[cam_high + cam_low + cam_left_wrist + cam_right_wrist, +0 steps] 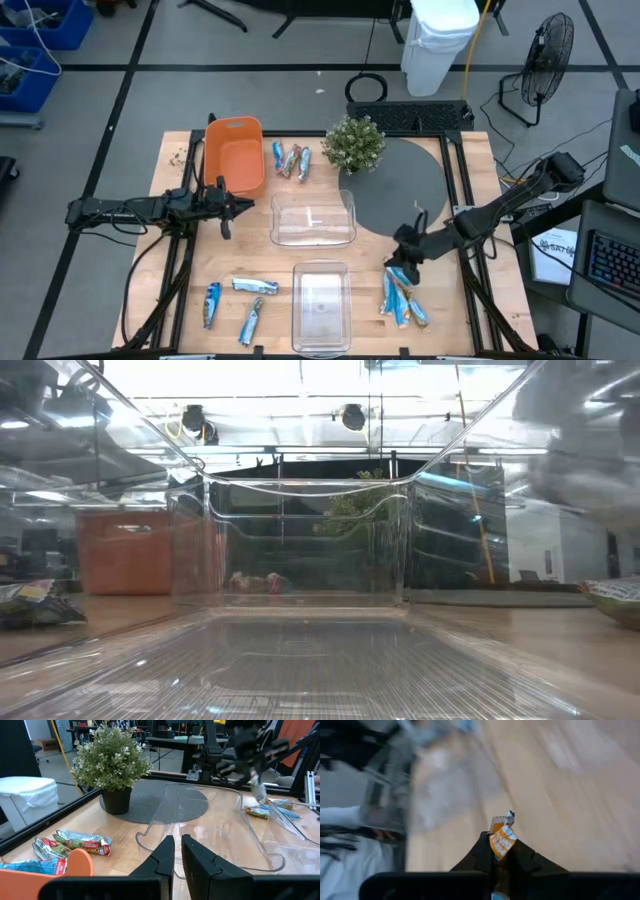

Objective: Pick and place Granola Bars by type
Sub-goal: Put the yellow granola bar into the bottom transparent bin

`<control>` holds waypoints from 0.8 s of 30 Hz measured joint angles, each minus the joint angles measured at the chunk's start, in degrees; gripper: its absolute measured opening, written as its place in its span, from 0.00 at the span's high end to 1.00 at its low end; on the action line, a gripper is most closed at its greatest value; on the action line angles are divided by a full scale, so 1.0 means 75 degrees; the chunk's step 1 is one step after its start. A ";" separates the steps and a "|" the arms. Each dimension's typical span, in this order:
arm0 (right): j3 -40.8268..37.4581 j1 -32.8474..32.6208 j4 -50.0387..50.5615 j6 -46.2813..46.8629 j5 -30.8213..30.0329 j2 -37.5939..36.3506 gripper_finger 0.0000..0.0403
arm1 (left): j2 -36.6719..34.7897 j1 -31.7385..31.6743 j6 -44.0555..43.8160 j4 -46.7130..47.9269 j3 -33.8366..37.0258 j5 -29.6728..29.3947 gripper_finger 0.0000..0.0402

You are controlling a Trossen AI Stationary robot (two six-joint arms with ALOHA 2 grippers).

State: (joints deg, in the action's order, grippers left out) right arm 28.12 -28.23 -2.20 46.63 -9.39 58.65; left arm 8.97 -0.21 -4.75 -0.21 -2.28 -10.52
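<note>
Granola bars lie in three groups on the wooden table: by the orange bin (291,160), at the near left (240,300), and at the near right (402,298). My right gripper (402,262) hangs just above that right group, shut on one bar (501,840). The left wrist view shows the bar (259,792) under the blurred right hand. My left gripper (225,212) waits shut beside the orange bin (233,155), touching nothing. My right gripper pinches a granola bar between its two fingers. The bar's orange-and-white end (502,834) sticks out past the fingertips. The fingers slant down from the table's right side. In the left wrist view the bar hangs below the fingers, above the bars on the table.
Two clear bins stand mid-table, one in the middle (313,218) and one at the near edge (320,305). A potted plant (355,143) stands at the far side, partly on a round grey mat (405,185).
</note>
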 joint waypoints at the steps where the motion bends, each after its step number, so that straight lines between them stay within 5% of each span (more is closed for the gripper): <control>1: 0.0000 -0.0002 -0.0424 -0.0405 -0.0029 -0.0024 0.96 | 0.0003 -0.0003 -0.0001 0.0000 0.0000 0.0000 0.91; 12: 0.0084 -0.0082 -0.4778 -0.3915 0.0325 0.0351 0.96 | 0.0002 0.0000 0.0000 0.0000 0.0000 0.0000 0.91; 24: 0.2734 -0.0619 -0.4256 -0.5104 0.1187 0.2759 0.96 | 0.0003 -0.0003 0.0000 0.0000 0.0000 0.0000 0.91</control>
State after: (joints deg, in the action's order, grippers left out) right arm 48.62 -32.87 -34.12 8.35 -0.48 79.35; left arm 8.99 -0.23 -4.75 -0.21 -2.28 -10.52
